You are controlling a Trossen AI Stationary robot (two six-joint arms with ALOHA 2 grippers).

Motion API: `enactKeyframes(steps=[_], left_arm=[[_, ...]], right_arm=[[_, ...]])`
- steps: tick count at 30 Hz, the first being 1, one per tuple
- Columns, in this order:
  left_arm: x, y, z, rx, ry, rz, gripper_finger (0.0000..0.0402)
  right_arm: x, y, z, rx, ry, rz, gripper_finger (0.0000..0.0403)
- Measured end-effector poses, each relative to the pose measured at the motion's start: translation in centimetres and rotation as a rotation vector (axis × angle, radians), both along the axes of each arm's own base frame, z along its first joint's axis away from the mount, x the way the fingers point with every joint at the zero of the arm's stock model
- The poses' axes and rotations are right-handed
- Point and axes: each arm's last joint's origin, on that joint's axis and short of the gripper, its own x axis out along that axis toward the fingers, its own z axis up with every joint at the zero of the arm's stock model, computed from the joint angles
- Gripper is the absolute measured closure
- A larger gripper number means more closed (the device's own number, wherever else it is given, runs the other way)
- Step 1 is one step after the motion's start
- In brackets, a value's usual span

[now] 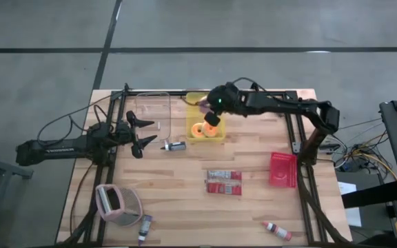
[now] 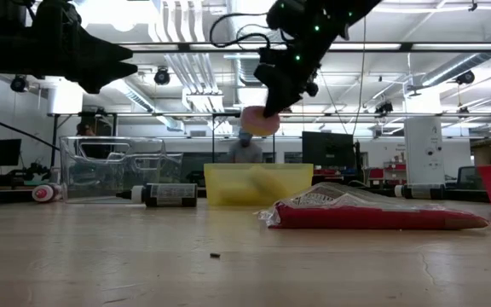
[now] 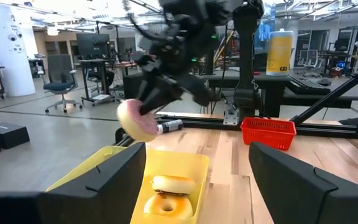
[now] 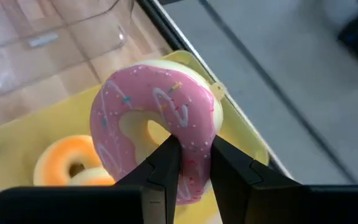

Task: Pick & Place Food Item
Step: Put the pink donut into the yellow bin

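Holding pink donut (image 4: 157, 127) clamped in my right fingers (image 4: 188, 165) above yellow bin (image 1: 193, 103); drop pending. Left fingers (image 1: 140, 134) apart, idle.

on the counter (image 1: 185, 200): bin (image 1: 194, 134) at the far middle with two donuts (image 1: 200, 131) inside, a third donut (image 4: 157, 124) held above it in the right tool (image 4: 188, 163), clear container (image 1: 151, 114) just left of the bin. small bottle (image 1: 174, 146) in front of the container, left tool (image 1: 138, 134) just left of it. wrapped packets (image 1: 224, 182) at centre, basket (image 1: 282, 169) to their right.
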Motion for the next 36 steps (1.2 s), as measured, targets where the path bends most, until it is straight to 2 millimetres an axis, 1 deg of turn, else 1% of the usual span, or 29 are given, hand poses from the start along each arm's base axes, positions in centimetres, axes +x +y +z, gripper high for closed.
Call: enactKeyframes(steps=[3, 7, 12, 15, 20, 24, 30, 33, 36], left_arm=[[0.0, 0.0, 0.0, 0.000, 0.000, 0.000, 0.0112], [0.0, 0.0, 0.0, 0.000, 0.000, 0.000, 0.0110], [0.0, 0.0, 0.0, 0.000, 0.000, 0.000, 0.0112], [0.0, 0.0, 0.0, 0.000, 0.000, 0.000, 0.0111], [0.0, 0.0, 0.0, 0.000, 0.000, 0.000, 0.0112], [0.0, 0.0, 0.0, 0.000, 0.000, 0.000, 0.0110], [0.0, 0.0, 0.0, 0.000, 0.000, 0.000, 0.0112], [0.0, 0.0, 0.0, 0.000, 0.000, 0.000, 0.0110], [0.0, 0.0, 0.0, 0.000, 0.000, 0.000, 0.0111]], right_arm=[[-0.4, -2.0, -0.5, 0.087, -0.036, 0.004, 0.0328], [-0.4, -4.0, -2.0, 0.158, -0.047, -0.027, 0.0328], [0.1, -5.3, -4.7, 0.224, -0.003, -0.025, 0.0328], [0.4, -5.8, -6.1, 0.242, 0.024, -0.036, 0.0328], [0.8, -6.2, -7.4, 0.264, 0.035, -0.034, 0.0328], [1.2, -6.4, -9.3, 0.286, 0.074, -0.035, 0.0328], [1.5, -7.0, -11.5, 0.304, 0.113, -0.053, 0.0328], [1.5, -7.2, -12.1, 0.310, 0.123, -0.057, 0.0328], [1.6, -7.2, -12.2, 0.309, 0.126, -0.057, 0.0327]])
